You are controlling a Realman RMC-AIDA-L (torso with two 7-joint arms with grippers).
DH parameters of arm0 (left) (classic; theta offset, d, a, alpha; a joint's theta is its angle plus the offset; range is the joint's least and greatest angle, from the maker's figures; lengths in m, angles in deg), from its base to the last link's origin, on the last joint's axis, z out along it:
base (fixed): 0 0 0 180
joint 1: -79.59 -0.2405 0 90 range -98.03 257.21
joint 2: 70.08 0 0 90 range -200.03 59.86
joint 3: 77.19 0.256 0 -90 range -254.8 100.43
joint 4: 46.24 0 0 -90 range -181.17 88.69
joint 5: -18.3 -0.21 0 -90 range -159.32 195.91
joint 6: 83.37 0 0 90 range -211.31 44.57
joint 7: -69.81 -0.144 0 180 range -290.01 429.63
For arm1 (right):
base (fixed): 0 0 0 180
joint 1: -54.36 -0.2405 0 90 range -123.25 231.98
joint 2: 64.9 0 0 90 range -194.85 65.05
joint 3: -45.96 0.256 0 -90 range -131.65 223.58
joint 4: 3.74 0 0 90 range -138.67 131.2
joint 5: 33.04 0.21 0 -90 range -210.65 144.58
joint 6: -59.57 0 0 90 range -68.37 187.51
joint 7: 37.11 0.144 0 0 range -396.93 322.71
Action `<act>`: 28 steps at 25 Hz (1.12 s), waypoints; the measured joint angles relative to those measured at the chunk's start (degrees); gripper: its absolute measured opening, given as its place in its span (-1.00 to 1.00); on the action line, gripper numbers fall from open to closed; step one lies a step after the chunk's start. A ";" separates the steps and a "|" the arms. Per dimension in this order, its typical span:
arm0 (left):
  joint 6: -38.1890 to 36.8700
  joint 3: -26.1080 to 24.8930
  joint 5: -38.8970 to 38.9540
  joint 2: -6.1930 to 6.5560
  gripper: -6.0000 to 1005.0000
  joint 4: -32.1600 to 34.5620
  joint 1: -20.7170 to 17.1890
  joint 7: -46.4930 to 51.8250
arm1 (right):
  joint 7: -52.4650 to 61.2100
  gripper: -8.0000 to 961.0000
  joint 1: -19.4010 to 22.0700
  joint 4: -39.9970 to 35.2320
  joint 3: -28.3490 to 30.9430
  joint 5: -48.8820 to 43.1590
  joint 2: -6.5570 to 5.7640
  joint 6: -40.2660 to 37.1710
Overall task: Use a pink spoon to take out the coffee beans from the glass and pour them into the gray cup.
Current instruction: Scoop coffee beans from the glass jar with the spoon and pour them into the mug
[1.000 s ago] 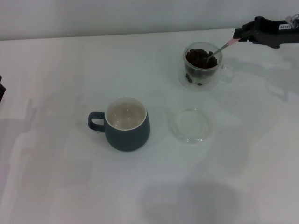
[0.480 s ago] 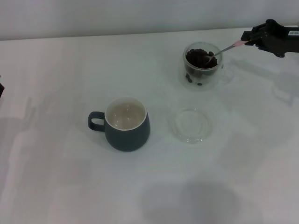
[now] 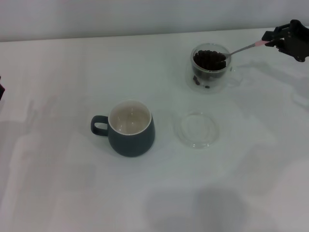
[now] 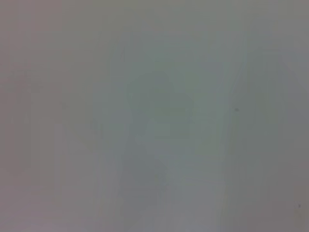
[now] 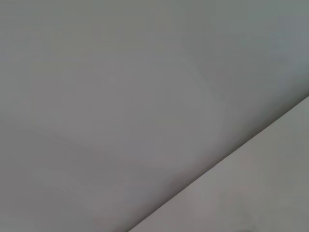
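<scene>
In the head view the clear glass mug stands at the far right of the table, filled with dark coffee beans. My right gripper at the right edge is shut on the pale pink handle of the pink spoon. The spoon's metal bowl rests at the glass's rim among the beans. The gray cup, cream inside, shows no beans and stands nearer the middle, its handle pointing left. My left arm shows only as a dark sliver at the left edge. Both wrist views show only blank surface.
A flat clear glass dish lies between the gray cup and the glass, to the right of the cup. The white table stretches wide on the left and front.
My right gripper has drawn back to the right, pulling the spoon with it. The spoon's bowl has risen from deep in the beans to the glass's rim.
</scene>
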 joint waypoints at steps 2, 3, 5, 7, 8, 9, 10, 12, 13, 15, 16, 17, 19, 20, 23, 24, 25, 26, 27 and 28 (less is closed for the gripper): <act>0.00 0.00 0.02 0.00 0.54 0.00 0.00 0.00 | -0.12 -0.70 0.10 0.81 0.25 0.68 -0.33 0.31; -0.01 0.00 0.03 0.00 0.54 0.00 0.01 0.00 | -0.27 -0.70 0.13 1.33 0.39 1.12 -0.56 0.56; -0.01 0.00 0.04 0.00 0.54 0.00 0.12 0.00 | -0.64 -0.70 0.15 2.58 0.49 2.28 -1.14 1.27; -0.01 0.00 0.04 0.00 0.54 0.00 0.31 0.00 | -1.14 -0.70 0.16 3.91 0.51 3.57 -1.65 1.92; -0.01 0.00 0.04 0.00 0.54 0.00 0.37 0.00 | -1.50 -0.70 0.17 4.62 0.52 4.54 -1.85 2.38; -0.01 0.00 0.04 0.00 0.54 0.00 0.40 0.00 | -1.97 -0.70 0.19 5.01 0.53 5.52 -1.98 2.86; -0.01 0.00 0.04 0.00 0.54 0.00 0.42 0.00 | -2.28 -0.70 0.21 5.18 0.54 6.01 -2.01 3.18; 0.00 0.00 0.04 0.00 0.54 0.00 0.44 0.00 | -2.66 -0.69 0.25 5.22 0.55 6.41 -2.02 3.90; 0.01 0.00 0.13 0.00 0.54 0.00 0.43 0.00 | -2.70 -0.69 0.27 5.25 0.55 6.44 -2.02 4.19; 0.01 0.00 0.41 0.00 0.54 0.01 0.44 0.00 | -2.78 -0.69 0.32 5.28 0.56 6.64 -1.97 4.77; 0.01 0.00 0.58 0.00 0.54 0.00 0.44 0.00 | -2.85 -0.69 0.41 5.28 0.56 6.79 -1.94 4.90; 0.01 0.00 0.65 0.00 0.54 0.00 0.43 0.00 | -2.92 -0.69 0.50 5.29 0.56 7.11 -1.90 5.14; 0.04 0.00 0.68 -0.05 0.54 0.01 0.44 0.00 | -3.11 -0.69 0.76 5.30 0.56 7.99 -1.87 5.93; 0.05 0.00 0.70 -0.05 0.54 0.01 0.44 0.00 | -3.21 -0.69 0.85 5.30 0.57 8.41 -1.84 6.31; 0.06 0.00 0.91 -0.01 0.54 0.00 0.44 0.00 | -3.35 -0.69 1.24 5.31 0.63 9.55 -1.68 6.91; 0.05 0.00 1.13 0.02 0.54 0.01 0.44 0.00 | -3.35 -0.69 1.44 5.31 0.65 9.69 -1.63 6.89; 0.04 0.00 1.19 0.03 0.54 0.01 0.44 0.00 | -3.46 -0.69 1.58 5.39 0.65 9.83 -1.62 6.87; 0.04 0.00 1.20 0.03 0.54 0.00 0.44 0.00 | -3.65 -0.69 1.67 5.55 0.66 9.98 -1.63 6.88; 0.04 0.00 1.20 0.03 0.54 0.00 0.44 0.00 | -4.08 -0.69 1.71 5.80 0.65 10.42 -1.63 6.99; 0.04 0.00 1.22 0.03 0.54 0.01 0.44 0.00 | -4.49 -0.69 1.74 5.98 0.66 10.91 -1.64 7.26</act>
